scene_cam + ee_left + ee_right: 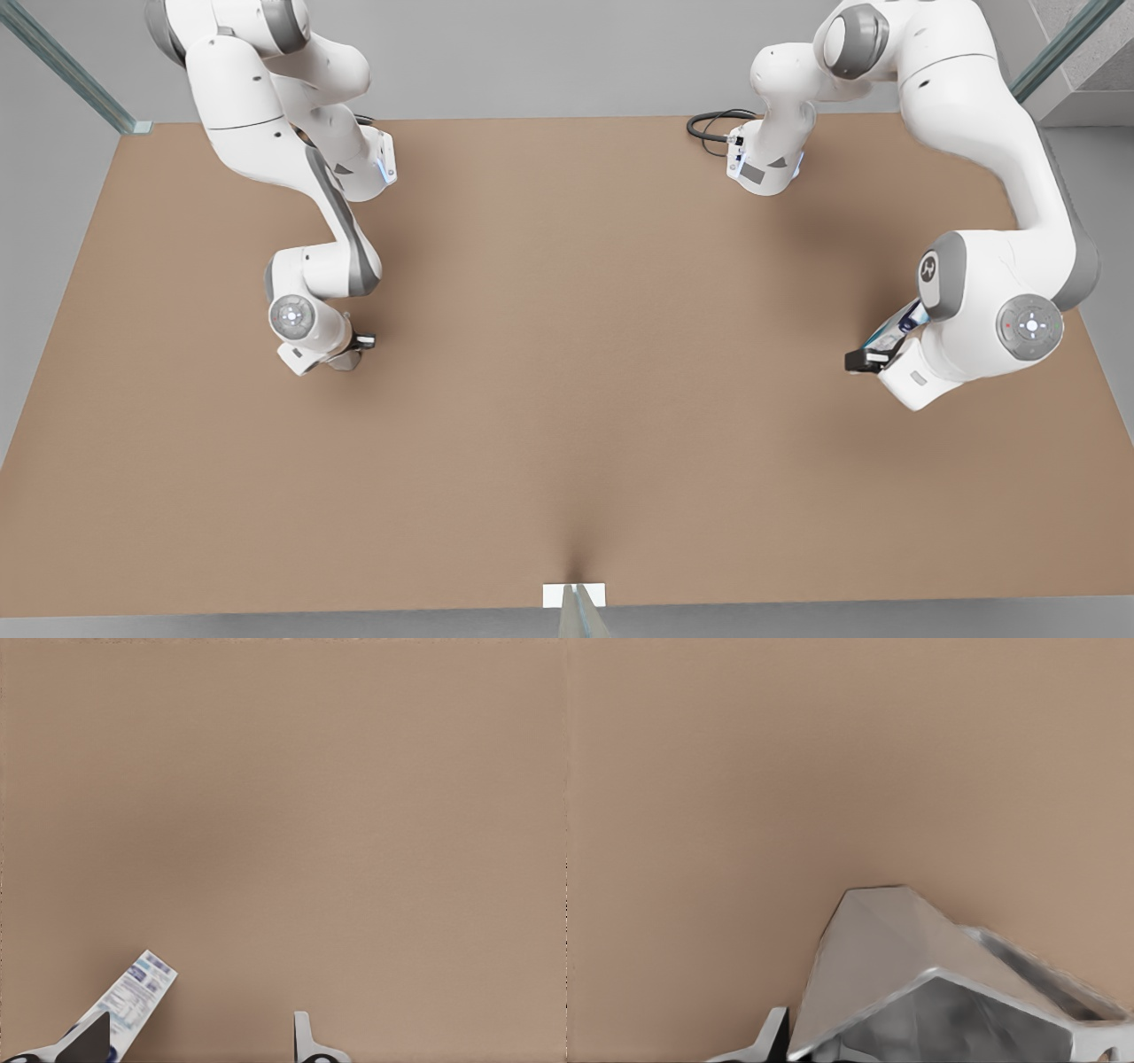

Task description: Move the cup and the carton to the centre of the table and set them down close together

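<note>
Cup (921, 992) gripped in right jaws (354, 350), frame left; carton (895, 328) tilted in left jaws (873, 354), frame right. Risk: carton slips w/ off-centre grip, tips on table (567, 399).

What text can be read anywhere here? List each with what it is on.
Carton in the left claw: blue printing on a pale label, too blurred to read.
Round badge on the arm joint above that carton: a single mark, perhaps "H", not certain.
Cup and table: no text.
</note>
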Controlling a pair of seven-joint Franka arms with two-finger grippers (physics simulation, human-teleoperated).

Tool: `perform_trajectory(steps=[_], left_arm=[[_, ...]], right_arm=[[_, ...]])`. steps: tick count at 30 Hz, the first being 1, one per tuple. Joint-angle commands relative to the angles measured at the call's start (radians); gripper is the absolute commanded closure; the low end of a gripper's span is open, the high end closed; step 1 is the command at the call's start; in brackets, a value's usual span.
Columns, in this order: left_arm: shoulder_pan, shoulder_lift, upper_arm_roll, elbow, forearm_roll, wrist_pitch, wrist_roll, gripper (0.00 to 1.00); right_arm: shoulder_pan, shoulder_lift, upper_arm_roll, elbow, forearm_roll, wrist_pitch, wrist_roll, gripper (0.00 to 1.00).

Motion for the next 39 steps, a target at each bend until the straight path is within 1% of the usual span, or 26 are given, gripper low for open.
perform_trajectory(steps=[1,2,6,11,13,15,16,17,20,21,22,25,26,28,29,31,34,36,37,39], left_arm=[[0.0,-0.005,-0.003,0.002,0.021,0.0,0.0,0.0],[0.0,-0.007,-0.012,0.002,0.055,0.002,0.0,0.0],[0.0,-0.007,-0.014,0.002,0.05,0.002,0.002,0.0],[0.0,-0.008,-0.014,0.002,0.05,0.0,0.002,0.0],[0.0,-0.008,-0.014,0.002,0.05,0.0,0.002,0.0],[0.0,-0.008,-0.012,0.002,0.05,0.0,0.0,0.0],[0.0,-0.007,-0.014,0.002,0.049,0.0,0.0,0.0],[0.0,-0.008,-0.014,0.002,0.049,0.0,0.0,0.0],[0.0,-0.007,-0.014,0.002,0.049,0.002,0.0,0.0],[0.0,-0.007,-0.014,0.002,0.049,0.002,0.0,0.0],[0.0,-0.007,-0.014,0.002,0.05,0.002,0.0,0.0],[0.0,-0.005,-0.014,0.002,0.05,0.003,0.0,0.0],[0.0,-0.004,-0.014,0.002,0.05,0.006,0.0,0.0],[0.0,-0.004,-0.014,0.002,0.05,0.006,0.0,0.0],[0.0,-0.005,-0.014,0.002,0.05,0.003,0.0,0.0],[0.0,-0.004,-0.014,0.002,0.05,0.005,0.0,0.0],[0.0,-0.005,-0.014,0.002,0.047,0.003,0.0,0.0],[0.0,-0.002,-0.014,0.002,0.047,0.005,0.002,0.0],[0.0,-0.001,-0.014,0.002,0.047,0.006,0.002,0.0],[0.0,0.002,-0.014,0.002,0.047,0.008,0.047,0.0]], right_arm=[[0.001,-0.001,0.0,0.0,0.0,0.0,0.0,0.79],[0.001,-0.001,0.0,0.0,-0.001,0.0,0.0,0.79],[0.003,0.0,0.0,0.003,0.0,0.0,0.0,0.79],[0.006,-0.054,0.006,0.038,-0.002,-0.015,-0.008,0.79],[0.046,-0.057,0.009,0.057,-0.002,-0.017,-0.008,0.79],[0.055,-0.049,0.031,0.086,0.006,-0.02,0.0,0.79],[0.075,-0.038,0.035,0.132,0.017,-0.058,0.012,0.79],[0.078,-0.035,0.041,0.138,0.02,-0.061,0.025,0.79],[0.079,0.003,0.11,0.209,0.026,-0.064,0.13,0.79],[0.095,0.017,0.127,0.244,0.028,-0.077,0.167,0.79],[0.125,0.048,0.129,0.307,0.028,-0.123,0.222,0.79],[0.191,0.144,0.13,0.468,0.077,-0.155,0.324,0.79],[0.237,0.213,0.129,0.597,0.109,-0.221,0.371,0.79],[0.285,0.304,0.127,0.733,0.137,-0.227,0.431,0.79],[0.299,0.328,0.127,0.761,0.138,-0.225,0.46,0.79],[0.338,0.426,0.124,0.925,0.138,-0.291,0.518,0.79],[0.36,0.515,0.123,1.074,0.15,-0.293,0.552,0.79],[0.383,0.601,0.12,1.197,0.149,-0.29,0.583,0.79],[0.389,0.609,0.118,1.212,0.149,-0.278,0.583,0.79],[0.423,0.687,0.115,1.316,0.149,-0.273,0.6,0.79]])
